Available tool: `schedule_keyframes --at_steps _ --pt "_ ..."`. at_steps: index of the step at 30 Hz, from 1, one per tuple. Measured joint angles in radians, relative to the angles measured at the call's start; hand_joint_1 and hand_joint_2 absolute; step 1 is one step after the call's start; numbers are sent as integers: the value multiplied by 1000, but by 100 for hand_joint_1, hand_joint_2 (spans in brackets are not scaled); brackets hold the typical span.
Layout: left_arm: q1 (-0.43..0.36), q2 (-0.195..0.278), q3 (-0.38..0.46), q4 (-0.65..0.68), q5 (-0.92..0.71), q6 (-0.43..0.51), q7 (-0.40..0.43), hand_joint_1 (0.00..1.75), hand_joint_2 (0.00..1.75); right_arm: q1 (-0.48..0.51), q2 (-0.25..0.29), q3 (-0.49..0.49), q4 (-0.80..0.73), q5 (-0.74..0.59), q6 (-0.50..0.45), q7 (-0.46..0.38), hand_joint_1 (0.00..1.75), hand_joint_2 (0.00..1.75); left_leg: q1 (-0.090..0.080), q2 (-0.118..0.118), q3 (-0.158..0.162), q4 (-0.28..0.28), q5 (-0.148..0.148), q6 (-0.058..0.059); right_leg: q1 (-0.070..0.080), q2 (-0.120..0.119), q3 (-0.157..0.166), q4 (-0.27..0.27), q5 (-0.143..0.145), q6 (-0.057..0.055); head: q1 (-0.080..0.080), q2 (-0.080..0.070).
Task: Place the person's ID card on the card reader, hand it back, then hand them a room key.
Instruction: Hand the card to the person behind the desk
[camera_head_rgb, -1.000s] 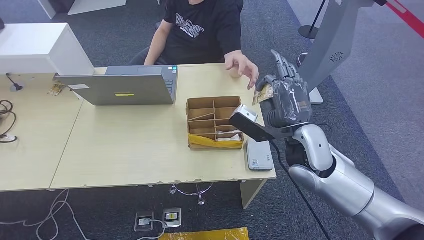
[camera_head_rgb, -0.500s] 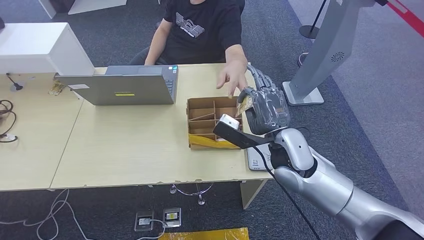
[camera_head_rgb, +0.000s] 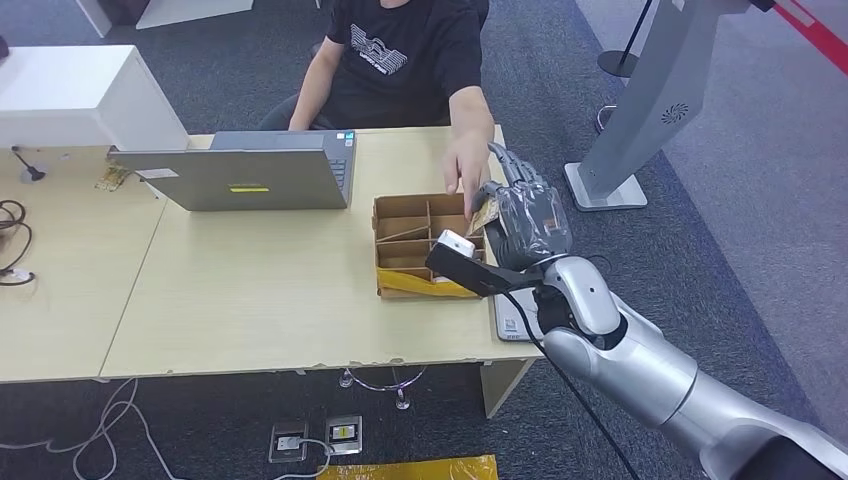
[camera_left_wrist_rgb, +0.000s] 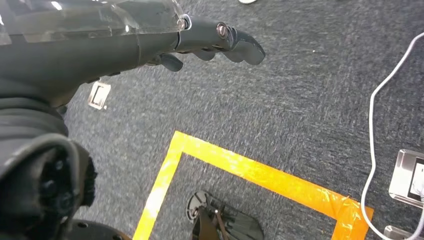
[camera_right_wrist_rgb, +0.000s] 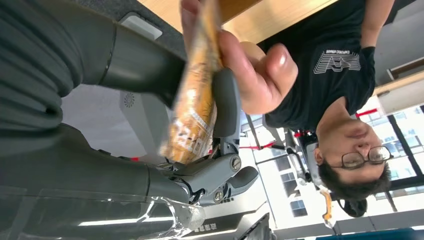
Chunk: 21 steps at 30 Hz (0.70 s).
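1. At far left, my left hand (camera_left_wrist_rgb: 210, 42) hangs over the carpet by the yellow floor tape, fingers loosely curled, holding nothing.
2. On the surface (camera_head_rgb: 250, 290), left to right: a laptop (camera_head_rgb: 245, 175), a cardboard divider box (camera_head_rgb: 425, 245), and the card reader (camera_head_rgb: 515, 320) at the right edge, partly hidden by my arm.
3. My right hand (camera_head_rgb: 525, 220) is raised over the box's right side, pinching an orange-printed card (camera_right_wrist_rgb: 192, 115) between thumb and fingers.
4. The person's hand (camera_head_rgb: 465, 170) has reached in; the right wrist view shows their fingers already touching the card.
5. I judge this a hand-over; whether it is the ID card or the room key, I cannot tell.
6. Next I should loosen my grip only once their hold looks firm, then draw the arm back.
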<state>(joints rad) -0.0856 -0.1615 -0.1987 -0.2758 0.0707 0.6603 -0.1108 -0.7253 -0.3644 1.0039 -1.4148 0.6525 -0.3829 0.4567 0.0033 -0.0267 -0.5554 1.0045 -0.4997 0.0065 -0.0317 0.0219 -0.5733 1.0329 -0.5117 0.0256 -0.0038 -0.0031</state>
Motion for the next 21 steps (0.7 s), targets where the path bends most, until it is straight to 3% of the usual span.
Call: schedule_keyframes --at_steps 10,21 --pt "-1 -3 24 1 -3 0 -52 0 0 15 37 1 42 24 49 -7 0 175 0 0 0 0 0 0 0 0 0 0 0 0 0 0" --pt "3 -15 66 2 52 0 -57 0 0 63 49 2 48 23 121 57 0 175 0 0 0 0 0 0 0 0 0 -1 0 0 0 0"
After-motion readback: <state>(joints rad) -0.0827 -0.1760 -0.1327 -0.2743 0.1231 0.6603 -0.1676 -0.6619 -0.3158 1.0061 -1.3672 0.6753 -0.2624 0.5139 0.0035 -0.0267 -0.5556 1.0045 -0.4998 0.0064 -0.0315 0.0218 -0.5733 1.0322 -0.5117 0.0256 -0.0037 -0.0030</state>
